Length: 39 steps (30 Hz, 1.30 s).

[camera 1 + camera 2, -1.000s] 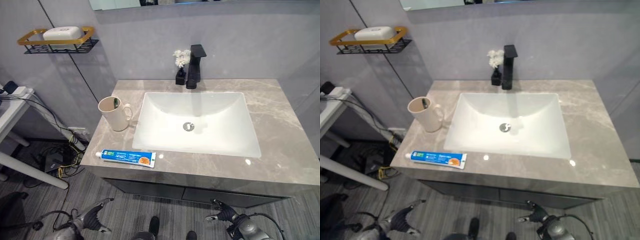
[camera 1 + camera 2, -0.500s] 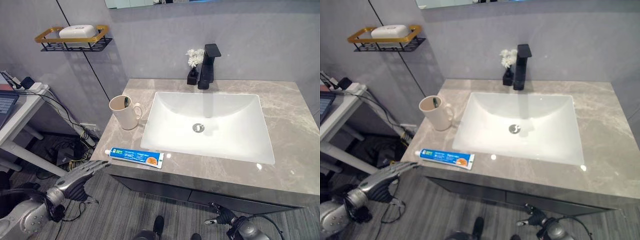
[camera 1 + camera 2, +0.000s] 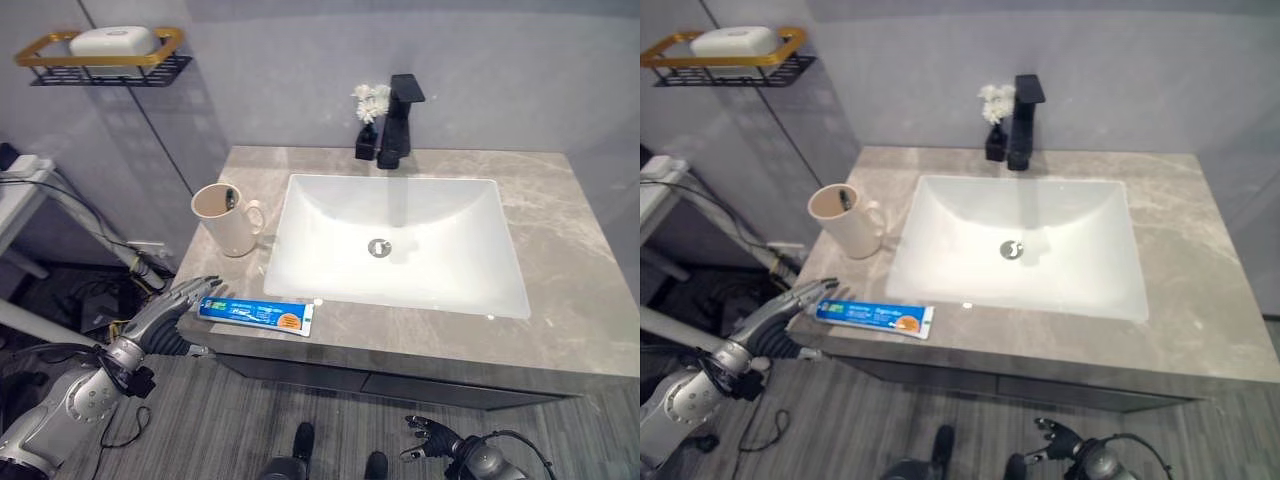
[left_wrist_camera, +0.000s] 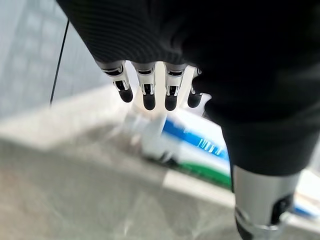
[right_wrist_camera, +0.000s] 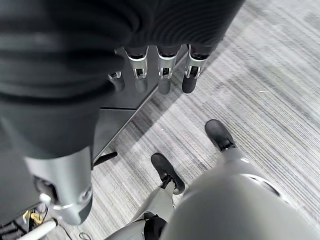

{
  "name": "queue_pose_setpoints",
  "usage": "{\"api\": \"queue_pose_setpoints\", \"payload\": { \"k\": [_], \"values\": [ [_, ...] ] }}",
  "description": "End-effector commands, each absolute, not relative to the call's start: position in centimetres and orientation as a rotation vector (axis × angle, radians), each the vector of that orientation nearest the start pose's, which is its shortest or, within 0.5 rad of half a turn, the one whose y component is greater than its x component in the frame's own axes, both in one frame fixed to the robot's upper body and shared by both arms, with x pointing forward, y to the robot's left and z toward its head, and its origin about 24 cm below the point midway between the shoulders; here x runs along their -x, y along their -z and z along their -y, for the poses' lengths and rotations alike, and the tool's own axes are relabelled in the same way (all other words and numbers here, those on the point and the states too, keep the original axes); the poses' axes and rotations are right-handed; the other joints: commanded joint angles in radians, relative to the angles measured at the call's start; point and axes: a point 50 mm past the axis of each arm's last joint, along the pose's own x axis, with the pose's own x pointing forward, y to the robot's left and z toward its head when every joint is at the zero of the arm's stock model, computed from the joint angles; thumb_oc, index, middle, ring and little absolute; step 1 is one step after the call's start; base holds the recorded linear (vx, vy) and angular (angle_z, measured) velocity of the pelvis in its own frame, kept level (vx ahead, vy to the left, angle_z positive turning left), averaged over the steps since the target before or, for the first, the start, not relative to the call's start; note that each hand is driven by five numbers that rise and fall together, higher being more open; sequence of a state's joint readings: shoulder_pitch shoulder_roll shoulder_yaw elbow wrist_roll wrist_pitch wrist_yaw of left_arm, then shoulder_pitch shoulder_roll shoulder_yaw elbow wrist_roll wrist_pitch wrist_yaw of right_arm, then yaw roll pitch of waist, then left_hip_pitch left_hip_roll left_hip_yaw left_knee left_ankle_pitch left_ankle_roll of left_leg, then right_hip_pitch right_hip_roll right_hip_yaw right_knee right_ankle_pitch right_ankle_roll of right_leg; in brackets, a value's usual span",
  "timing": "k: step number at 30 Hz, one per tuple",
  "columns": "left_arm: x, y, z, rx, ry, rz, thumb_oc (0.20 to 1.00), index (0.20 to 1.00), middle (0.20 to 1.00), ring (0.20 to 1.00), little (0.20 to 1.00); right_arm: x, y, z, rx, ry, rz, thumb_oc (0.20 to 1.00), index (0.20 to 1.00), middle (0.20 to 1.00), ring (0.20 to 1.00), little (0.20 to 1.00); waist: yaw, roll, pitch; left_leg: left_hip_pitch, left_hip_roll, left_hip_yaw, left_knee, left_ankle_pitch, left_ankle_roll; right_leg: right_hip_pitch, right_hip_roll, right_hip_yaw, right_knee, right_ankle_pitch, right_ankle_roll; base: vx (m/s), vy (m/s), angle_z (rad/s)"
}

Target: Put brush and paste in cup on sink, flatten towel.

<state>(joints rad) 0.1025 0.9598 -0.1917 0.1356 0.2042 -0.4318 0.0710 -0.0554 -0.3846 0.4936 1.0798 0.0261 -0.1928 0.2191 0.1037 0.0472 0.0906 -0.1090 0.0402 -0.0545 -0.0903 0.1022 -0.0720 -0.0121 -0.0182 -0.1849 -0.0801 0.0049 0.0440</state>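
Toothpaste (image 3: 255, 315) beside outstretched left hand (image 3: 170, 315)

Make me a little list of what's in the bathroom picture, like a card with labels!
toothpaste: blue and white tube lying flat on the counter's front edge, left of the basin
cup: cream mug standing upright on the counter, behind the tube
in the cup: a dark-tipped stick, probably the toothbrush
left hand: open, fingers straight, reaching the tube's cap end
right hand: open, low down below the counter
sink: white basin with a black tap
shelf: soap on a gold wall rack
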Motion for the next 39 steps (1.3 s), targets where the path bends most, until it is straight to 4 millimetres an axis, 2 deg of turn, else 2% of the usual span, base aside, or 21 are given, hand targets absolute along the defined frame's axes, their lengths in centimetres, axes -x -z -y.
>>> {"api": "queue_pose_setpoints", "payload": {
  "k": [1,6,10,15,22,28,33,39],
  "values": [
    [-23.2,-8.4,-27.0,-1.112,0.333,0.174,1.000,1.000,1.000,1.000,1.000,-14.8,13.7,21.1,0.399,-0.437,-0.921,1.000,1.000,1.000,1.000,1.000,-0.002,-0.056,-0.022,0.047,-0.019,0.086,0.003,-0.049,-0.025,-0.063,-0.083,0.084,-0.007,0.140,0.112,0.04,0.025,-0.20],
    [-23.4,-6.9,-26.4,-1.071,0.346,0.133,1.000,1.000,1.000,1.000,1.000,-14.3,13.9,20.9,0.358,-0.413,-0.931,1.000,1.000,1.000,1.000,1.000,-0.015,-0.078,-0.035,0.044,-0.014,0.110,0.003,-0.051,-0.024,-0.079,-0.077,0.111,-0.007,0.148,0.118,0.02,0.021,-0.19],
    [-23.4,-6.6,-26.1,-1.055,0.357,0.121,1.000,1.000,1.000,1.000,1.000,-13.9,14.1,20.8,0.334,-0.396,-0.937,1.000,1.000,1.000,1.000,1.000,-0.023,-0.088,-0.042,0.048,-0.012,0.115,0.003,-0.056,-0.022,-0.083,-0.074,0.122,-0.007,0.150,0.120,0.03,0.011,-0.08],
    [-23.3,-6.0,-26.0,-1.034,0.364,0.099,1.000,1.000,1.000,1.000,1.000,-13.5,14.3,20.7,0.330,-0.395,-0.950,1.000,1.000,1.000,1.000,1.000,-0.032,-0.091,-0.053,0.056,-0.012,0.125,0.003,-0.061,-0.022,-0.083,-0.071,0.134,-0.007,0.149,0.121,0.02,0.016,-0.11],
    [-22.9,-4.9,-25.6,-0.916,0.342,0.059,1.000,1.000,1.000,1.000,1.000,-13.2,14.3,20.9,0.328,-0.382,-0.955,1.000,1.000,1.000,1.000,1.000,-0.039,-0.089,-0.062,0.059,-0.011,0.126,0.003,-0.060,-0.022,-0.079,-0.071,0.137,-0.007,0.148,0.121,0.01,0.008,-0.07],
    [-22.7,-5.0,-24.8,-0.788,0.354,0.063,1.000,1.000,1.000,1.000,1.000,-12.9,14.4,21.1,0.328,-0.380,-0.960,1.000,1.000,1.000,1.000,1.000,-0.045,-0.089,-0.068,0.062,-0.011,0.126,0.003,-0.062,-0.023,-0.076,-0.071,0.135,-0.007,0.146,0.121,0.00,0.001,-0.03],
    [-22.7,-4.9,-24.9,-0.796,0.347,0.054,1.000,1.000,1.000,1.000,1.000,-12.5,14.5,21.2,0.307,-0.356,-0.972,1.000,1.000,1.000,1.000,1.000,-0.047,-0.090,-0.069,0.060,-0.009,0.123,0.003,-0.060,-0.024,-0.076,-0.071,0.129,-0.007,0.147,0.120,0.00,0.000,0.00],
    [-22.7,-4.1,-24.9,-0.834,0.384,0.013,1.000,1.000,1.000,1.000,1.000,-13.1,14.1,21.4,0.322,-0.361,-0.951,1.000,1.000,1.000,1.000,1.000,-0.049,-0.091,-0.059,0.037,-0.004,0.120,0.003,-0.054,-0.026,-0.096,-0.071,0.125,-0.007,0.151,0.119,0.00,0.000,0.00]
  ]
}}
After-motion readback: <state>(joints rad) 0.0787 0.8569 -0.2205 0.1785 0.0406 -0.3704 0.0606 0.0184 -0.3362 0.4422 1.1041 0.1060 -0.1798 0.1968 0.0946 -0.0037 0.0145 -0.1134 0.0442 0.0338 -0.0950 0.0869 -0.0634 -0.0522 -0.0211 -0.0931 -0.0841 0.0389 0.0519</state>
